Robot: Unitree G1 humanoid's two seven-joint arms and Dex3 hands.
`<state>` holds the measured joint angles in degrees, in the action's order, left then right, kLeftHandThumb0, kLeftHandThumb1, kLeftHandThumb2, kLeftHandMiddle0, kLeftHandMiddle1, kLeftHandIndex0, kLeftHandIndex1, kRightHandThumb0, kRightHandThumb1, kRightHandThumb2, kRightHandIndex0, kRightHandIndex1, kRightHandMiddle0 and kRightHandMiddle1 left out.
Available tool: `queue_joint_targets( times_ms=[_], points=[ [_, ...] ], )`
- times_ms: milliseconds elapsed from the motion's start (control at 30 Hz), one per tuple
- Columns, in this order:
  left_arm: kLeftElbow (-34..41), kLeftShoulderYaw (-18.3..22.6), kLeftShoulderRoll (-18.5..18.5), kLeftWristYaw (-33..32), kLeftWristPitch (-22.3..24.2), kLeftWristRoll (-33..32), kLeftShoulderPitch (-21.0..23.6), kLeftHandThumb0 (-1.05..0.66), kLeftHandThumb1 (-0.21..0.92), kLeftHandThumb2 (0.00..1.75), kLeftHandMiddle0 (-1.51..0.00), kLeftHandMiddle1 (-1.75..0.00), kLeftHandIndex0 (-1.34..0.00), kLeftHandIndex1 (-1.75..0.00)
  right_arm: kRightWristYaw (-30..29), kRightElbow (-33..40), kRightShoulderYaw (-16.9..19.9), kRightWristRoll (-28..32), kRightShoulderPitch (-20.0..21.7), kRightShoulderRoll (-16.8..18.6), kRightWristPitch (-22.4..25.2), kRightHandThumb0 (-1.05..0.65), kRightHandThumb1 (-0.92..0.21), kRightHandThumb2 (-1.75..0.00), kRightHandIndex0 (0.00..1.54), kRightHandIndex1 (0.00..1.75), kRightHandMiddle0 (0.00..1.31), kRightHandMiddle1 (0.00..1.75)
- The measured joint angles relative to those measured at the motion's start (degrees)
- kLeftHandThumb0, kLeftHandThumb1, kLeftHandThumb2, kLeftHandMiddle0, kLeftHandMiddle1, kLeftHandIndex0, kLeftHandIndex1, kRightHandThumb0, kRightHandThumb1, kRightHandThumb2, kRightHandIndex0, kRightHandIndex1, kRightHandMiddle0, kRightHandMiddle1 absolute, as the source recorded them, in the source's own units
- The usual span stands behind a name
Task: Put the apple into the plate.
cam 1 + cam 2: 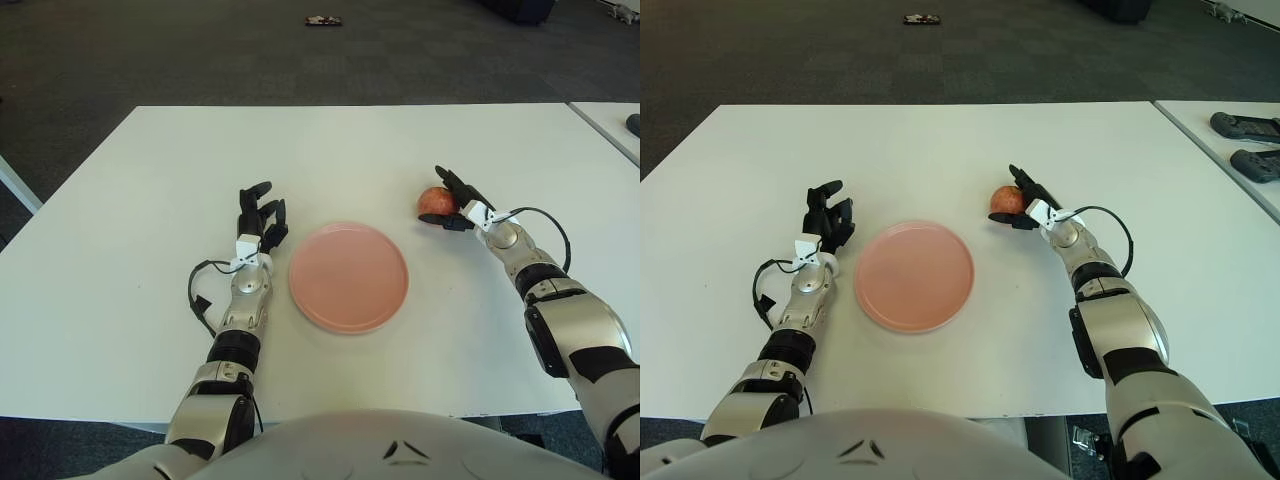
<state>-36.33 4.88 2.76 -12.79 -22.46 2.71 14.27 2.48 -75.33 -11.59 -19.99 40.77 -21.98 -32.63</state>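
I see my right hand (458, 203) right of centre, its black fingers open around the apple (436, 201) on the white table (150, 180), just right of the pink plate (348, 277) at centre frame. My left hand (260, 222) shows just left of the plate, fingers loosely spread, holding nothing.

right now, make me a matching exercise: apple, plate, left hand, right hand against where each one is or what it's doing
Things:
1. apple
2. pink plate
3. left hand
4. right hand

Places or states:
A. idle, just left of the plate
B. holds nothing, between the two hands
C. open around the apple
D. not yet gripped, right of the plate and beyond it

Pairs: 1-D, 2-B, 3-A, 4-C
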Motion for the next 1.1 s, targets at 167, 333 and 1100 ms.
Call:
queue_joint_targets(
  times_ms=[167, 333, 1100],
  points=[
    [0.0, 0.0, 0.0, 0.0, 0.1, 0.0, 0.0, -0.73, 0.92, 0.52, -0.31, -0.79, -0.06, -1.21, 0.0, 0.0, 0.1, 0.1, -0.1, 0.0, 0.0, -1.05, -0.91, -0.15, 0.00, 0.00, 0.00, 0.00],
    [0.0, 0.0, -0.1, 0.0, 0.1, 0.0, 0.0, -0.74, 0.92, 0.53, -0.31, -0.79, -0.07, -1.22, 0.0, 0.0, 0.4, 0.4, -0.3, 0.0, 0.0, -1.05, -0.91, -0.14, 0.00, 0.00, 0.00, 0.00],
    [0.4, 0.0, -0.3, 0.3, -0.1, 0.0, -0.4, -0.72, 0.92, 0.53, -0.30, -0.78, -0.06, -1.22, 1.5, 0.0, 4.1, 3.1, -3.1, -0.6, 0.3, -1.05, -0.86, -0.11, 0.00, 0.00, 0.01, 0.00]
  ],
)
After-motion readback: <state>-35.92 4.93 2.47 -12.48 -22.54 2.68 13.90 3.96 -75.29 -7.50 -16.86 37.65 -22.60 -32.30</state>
